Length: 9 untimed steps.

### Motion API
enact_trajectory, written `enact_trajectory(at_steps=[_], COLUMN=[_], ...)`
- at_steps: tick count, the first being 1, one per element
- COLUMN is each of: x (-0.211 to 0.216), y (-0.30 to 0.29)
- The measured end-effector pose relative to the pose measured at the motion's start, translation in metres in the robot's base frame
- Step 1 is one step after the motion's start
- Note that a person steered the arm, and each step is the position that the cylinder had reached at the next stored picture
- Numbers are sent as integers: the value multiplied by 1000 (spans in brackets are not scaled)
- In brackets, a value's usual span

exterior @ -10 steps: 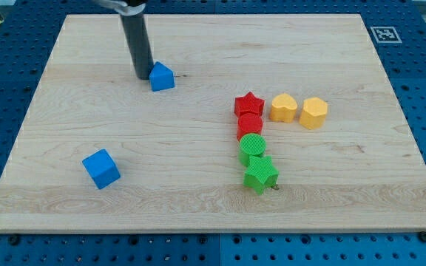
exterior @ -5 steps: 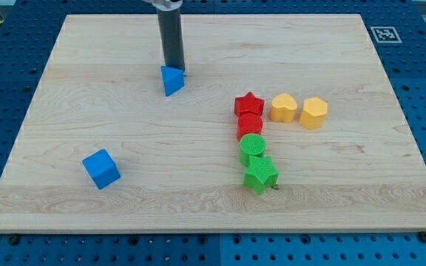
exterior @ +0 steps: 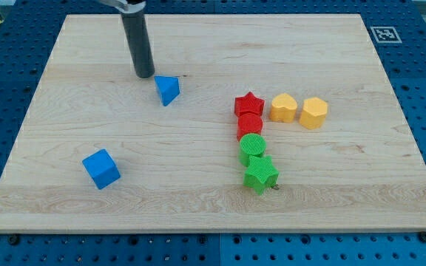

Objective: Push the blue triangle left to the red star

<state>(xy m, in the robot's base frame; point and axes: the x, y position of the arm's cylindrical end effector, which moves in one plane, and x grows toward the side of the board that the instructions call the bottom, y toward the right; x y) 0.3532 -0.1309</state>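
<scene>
The blue triangle (exterior: 168, 89) lies on the wooden board, above and left of centre. The red star (exterior: 248, 104) sits right of centre, well to the triangle's right and slightly lower. My tip (exterior: 145, 75) is just up and left of the blue triangle, with a small gap between them. The rod rises from there to the view's top edge.
Below the red star a red block (exterior: 250, 123), a green round block (exterior: 252, 146) and a green star (exterior: 260, 175) form a column. Two yellow blocks (exterior: 283, 108) (exterior: 313, 112) lie right of the star. A blue cube (exterior: 100, 168) sits at lower left. The board (exterior: 50, 89) rests on a blue pegboard.
My tip swung from the triangle's left to above it, then back to its upper left. The blue triangle turned and slid slightly right and down.
</scene>
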Motion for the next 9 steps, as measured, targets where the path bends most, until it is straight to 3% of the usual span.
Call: enact_trajectory(at_steps=[1, 4, 5, 7, 9], x=[25, 41, 41, 40, 39], y=[-7, 9, 46, 48, 95])
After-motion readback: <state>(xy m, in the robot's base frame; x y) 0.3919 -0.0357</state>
